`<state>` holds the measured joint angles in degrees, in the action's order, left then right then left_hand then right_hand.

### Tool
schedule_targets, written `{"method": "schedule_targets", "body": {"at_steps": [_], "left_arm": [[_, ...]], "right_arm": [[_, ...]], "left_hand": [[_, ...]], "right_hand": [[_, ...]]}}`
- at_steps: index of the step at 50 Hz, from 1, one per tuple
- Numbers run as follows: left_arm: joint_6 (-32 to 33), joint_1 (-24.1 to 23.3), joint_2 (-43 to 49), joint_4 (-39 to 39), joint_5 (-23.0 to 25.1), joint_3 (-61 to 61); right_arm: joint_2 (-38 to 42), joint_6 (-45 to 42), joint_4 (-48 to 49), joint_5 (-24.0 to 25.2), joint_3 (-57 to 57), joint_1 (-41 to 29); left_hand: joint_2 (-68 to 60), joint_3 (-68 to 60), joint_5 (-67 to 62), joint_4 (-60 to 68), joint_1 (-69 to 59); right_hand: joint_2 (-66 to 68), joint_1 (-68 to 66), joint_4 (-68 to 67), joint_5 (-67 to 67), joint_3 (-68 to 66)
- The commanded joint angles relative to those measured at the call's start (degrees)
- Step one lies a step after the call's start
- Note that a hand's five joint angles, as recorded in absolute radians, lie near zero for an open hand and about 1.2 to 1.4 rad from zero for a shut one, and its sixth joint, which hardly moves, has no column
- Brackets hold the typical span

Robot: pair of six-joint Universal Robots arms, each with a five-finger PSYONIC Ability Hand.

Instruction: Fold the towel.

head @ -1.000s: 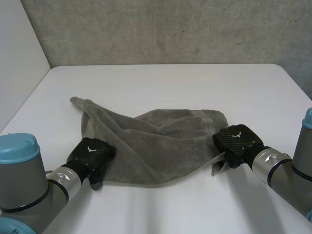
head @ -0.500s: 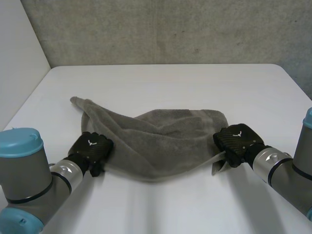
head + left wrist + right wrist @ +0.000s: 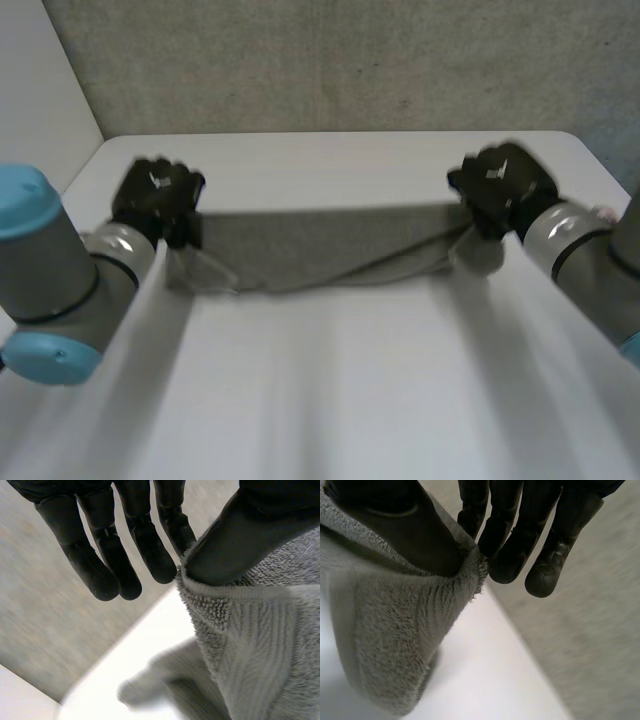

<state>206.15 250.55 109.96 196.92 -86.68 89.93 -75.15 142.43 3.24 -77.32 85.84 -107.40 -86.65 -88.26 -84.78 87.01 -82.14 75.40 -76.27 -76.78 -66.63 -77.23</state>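
The grey towel (image 3: 320,245) hangs stretched between my two hands above the white table (image 3: 330,400), its top edge taut and level, its lower part sagging in folds. My left hand (image 3: 155,195) holds the towel's left top corner and my right hand (image 3: 503,180) the right top corner. In the left wrist view the thumb pinches the hemmed corner of the towel (image 3: 260,645) against the fingers (image 3: 100,545). In the right wrist view the thumb presses the towel's corner (image 3: 395,630) against the fingers (image 3: 520,530) in the same way.
A rough grey wall (image 3: 330,60) stands behind the table's far edge, and a pale panel (image 3: 40,90) rises at the left. The towel's lower edge hangs near the table's middle.
The left hand closed on the towel's left corner. Both hands then rose and moved away from me, lifting the towel off the table and pulling it taut between them.
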Motion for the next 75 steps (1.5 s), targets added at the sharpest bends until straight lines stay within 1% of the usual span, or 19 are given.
{"method": "schedule_targets", "body": {"at_steps": [1,12,18,22,28,31,33,34,36,37,38,39,41,43,47,52,57,69,75], "left_arm": [[-0.3,-0.8,-11.8,-3.2,0.2,-4.8],[0.2,-0.7,-15.5,-12.1,2.1,-10.8],[2.9,0.2,-6.5,-19.0,3.6,-14.5],[10.4,0.1,2.6,-24.6,2.9,-17.8],[16.7,0.2,10.2,-25.2,2.1,-23.2],[17.0,0.5,13.1,-23.4,2.6,-28.2],[16.9,0.5,13.9,-17.0,2.5,-33.1],[16.9,0.5,13.9,-17.0,2.5,-33.2],[16.7,0.5,13.4,-11.7,2.5,-34.5],[16.6,0.5,12.7,-4.9,2.4,-34.7],[15.8,0.5,11.3,3.0,1.7,-34.4],[15.8,0.5,11.2,3.1,1.7,-34.4],[12.2,0.4,7.1,17.0,0.1,-31.9],[9.9,0.5,5.4,20.3,-0.3,-30.4],[5.8,2.0,2.6,18.2,0.0,-28.1],[2.6,3.0,2.1,7.2,4.6,-21.6],[2.9,3.1,1.9,4.3,7.2,-11.8],[4.5,5.5,1.8,4.1,10.3,5.5],[13.3,5.9,2.3,4.2,10.3,10.8]], "right_arm": [[-10.3,-2.0,-9.2,-0.3,-8.0,0.0],[-8.1,-5.7,-27.5,1.1,-20.9,1.6],[-1.0,-9.5,-31.6,0.9,-22.7,2.8],[6.7,-14.7,-35.7,-0.2,-24.3,2.2],[13.7,-16.8,-34.4,-1.6,-30.4,1.6],[17.2,-17.1,-28.9,-2.7,-35.6,0.7],[18.1,-17.9,-15.8,-2.8,-38.4,-0.4],[18.1,-17.9,-15.7,-2.8,-38.4,-0.4],[17.2,-18.2,5.2,-3.0,-36.1,-1.0],[17.1,-18.2,5.3,-3.0,-36.1,-1.0],[15.4,-17.9,16.2,-2.7,-32.7,-0.9],[15.4,-17.9,16.4,-2.7,-32.7,-0.9],[9.4,-17.9,33.2,-2.6,-25.8,-0.9],[7.1,-17.8,35.3,-2.0,-23.5,-0.7],[6.4,-17.4,29.5,-1.2,-22.8,-0.7],[6.9,-14.6,6.6,-0.2,-22.0,-0.2],[7.4,-13.8,-4.4,1.6,-17.5,0.1],[7.4,-13.6,-7.0,2.2,-0.9,-0.2],[7.6,-13.1,-6.3,2.0,4.8,0.2]], "left_hand": [[6.7,8.3,14.8,-7.0,2.1],[6.7,8.3,14.8,-7.0,2.1],[6.7,8.3,14.8,-7.0,2.1],[6.7,8.3,14.8,-7.0,2.1],[6.7,8.3,14.8,-7.0,2.1],[6.7,8.3,14.8,-7.0,2.1],[6.7,8.3,14.8,-7.0,2.1],[6.7,8.3,14.8,-7.0,2.1],[6.7,8.3,14.8,-7.0,2.1],[6.7,8.3,14.8,-7.0,2.1],[6.7,8.3,14.8,-7.0,2.1],[6.7,8.3,14.8,-7.0,2.1],[6.7,8.3,14.8,-7.0,2.1],[6.7,8.3,14.8,-7.0,2.1],[6.7,8.3,14.8,-7.0,2.1],[6.7,8.3,14.8,-7.0,2.1],[6.7,8.3,14.8,-7.0,2.1],[6.7,8.3,14.8,-7.0,2.1],[6.7,8.3,14.8,-7.0,2.1]], "right_hand": [[4.6,-3.7,-3.2,-3.4,-2.8],[4.6,-3.7,-3.2,-3.4,-2.8],[4.6,-3.7,-3.2,-3.4,-2.8],[4.6,-3.7,-3.2,-3.4,-2.8],[4.6,-3.7,-3.2,-3.4,-2.8],[4.6,-3.7,-3.2,-3.4,-2.8],[4.6,-3.7,-3.2,-3.4,-2.8],[4.6,-3.7,-3.2,-3.4,-2.8],[4.6,-3.7,-3.2,-3.4,-2.8],[4.6,-3.7,-3.2,-3.4,-2.8],[4.6,-3.7,-3.2,-3.4,-2.8],[4.6,-3.7,-3.2,-3.4,-2.8],[4.6,-3.7,-3.2,-3.4,-2.8],[4.6,-3.7,-3.2,-3.4,-2.8],[4.6,-3.7,-3.2,-3.4,-2.8],[4.6,-3.7,-3.2,-3.4,-2.8],[4.6,-3.7,-3.2,-3.4,-2.8],[4.6,-3.7,-3.2,-3.4,-2.8],[4.6,-3.7,-3.2,-3.4,-2.8]]}}
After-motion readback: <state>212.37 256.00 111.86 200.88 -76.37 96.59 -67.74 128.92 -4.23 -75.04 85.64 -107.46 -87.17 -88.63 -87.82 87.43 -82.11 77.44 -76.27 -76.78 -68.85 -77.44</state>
